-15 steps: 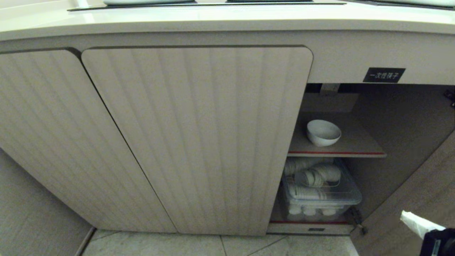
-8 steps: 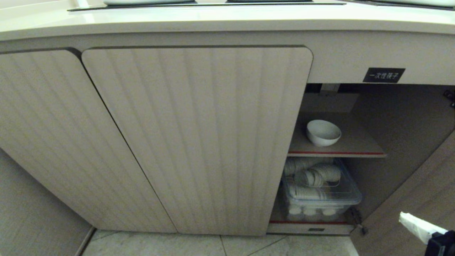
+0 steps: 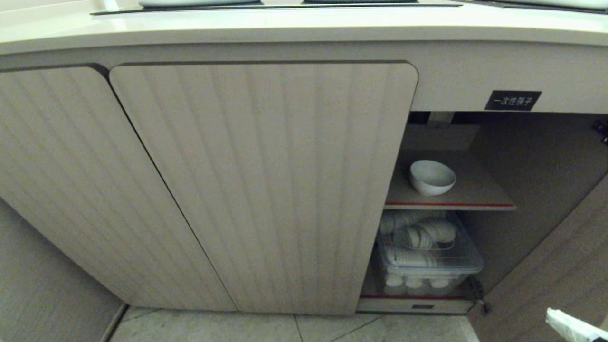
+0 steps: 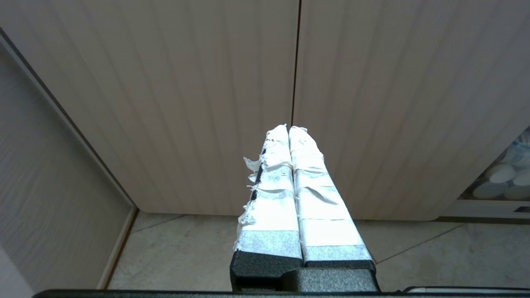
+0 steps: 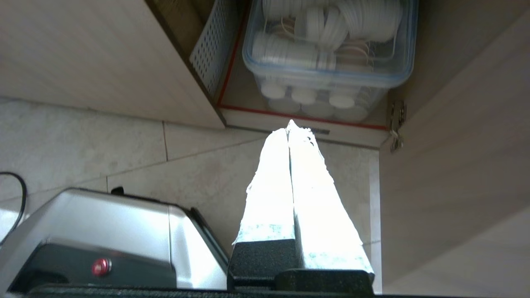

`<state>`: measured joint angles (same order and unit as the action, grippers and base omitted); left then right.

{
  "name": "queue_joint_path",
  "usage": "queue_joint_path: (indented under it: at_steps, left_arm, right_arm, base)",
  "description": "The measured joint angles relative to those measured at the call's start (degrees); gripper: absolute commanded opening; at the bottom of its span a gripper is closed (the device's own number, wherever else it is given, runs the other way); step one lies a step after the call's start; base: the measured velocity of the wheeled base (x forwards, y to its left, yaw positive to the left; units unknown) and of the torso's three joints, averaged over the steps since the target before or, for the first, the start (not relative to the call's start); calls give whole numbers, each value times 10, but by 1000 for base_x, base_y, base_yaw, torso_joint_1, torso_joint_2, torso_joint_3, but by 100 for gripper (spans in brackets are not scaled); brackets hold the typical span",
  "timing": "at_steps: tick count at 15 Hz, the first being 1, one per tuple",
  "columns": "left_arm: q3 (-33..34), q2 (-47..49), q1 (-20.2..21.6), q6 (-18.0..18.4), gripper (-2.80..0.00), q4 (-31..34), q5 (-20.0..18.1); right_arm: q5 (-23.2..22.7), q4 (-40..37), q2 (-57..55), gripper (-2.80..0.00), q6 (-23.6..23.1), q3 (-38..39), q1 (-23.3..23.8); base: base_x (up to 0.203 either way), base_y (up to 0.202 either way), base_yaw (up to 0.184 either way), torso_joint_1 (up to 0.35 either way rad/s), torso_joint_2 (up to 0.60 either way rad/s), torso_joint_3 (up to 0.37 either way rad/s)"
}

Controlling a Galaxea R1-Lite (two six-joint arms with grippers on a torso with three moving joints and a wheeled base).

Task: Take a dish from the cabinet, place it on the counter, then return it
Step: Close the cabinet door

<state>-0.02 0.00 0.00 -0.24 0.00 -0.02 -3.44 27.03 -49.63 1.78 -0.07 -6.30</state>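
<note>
While the white ceramic bowl [image 3: 432,176] sits upright on the red-edged upper shelf [image 3: 475,197] inside the cabinet [image 3: 266,185], toward the left of the open compartment, nothing is held by either gripper. Below that shelf, a clear plastic bin [image 3: 468,266] of stacked white paper cups [image 3: 418,237] is seen on the cabinet floor, and a black label [image 3: 513,100] with white characters is fixed above the opening. The right-hand door [image 3: 560,266] is swung open toward the near right. Only the taped tip of the right gripper [image 5: 290,129] is seen at the lower right corner of the head view; in its wrist view the two taped fingers [image 5: 269,186] are pressed together, empty, over the tiled floor [image 5: 124,145] just before the bin. The left gripper [image 4: 288,128] is likewise closed and empty, pointed at the seam between two shut ribbed doors [image 4: 186,103]. The cream countertop [image 3: 285,23] runs along the far top edge.
</note>
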Motion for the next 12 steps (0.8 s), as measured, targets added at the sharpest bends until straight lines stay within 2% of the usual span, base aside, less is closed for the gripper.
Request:
queue_joint_path:
  at_steps: [5,12]
  left_arm:
    - [0,0,0,0,-280,0,0]
    - [0,0,0,0,-280,0,0]
  right_arm:
    - [1,-122,100,-280,-29,0,7]
    - [-2,-230,227,-280,-83,0,47]
  base:
    - [0,0,0,0,0,0]
    - [0,0,0,0,0,0]
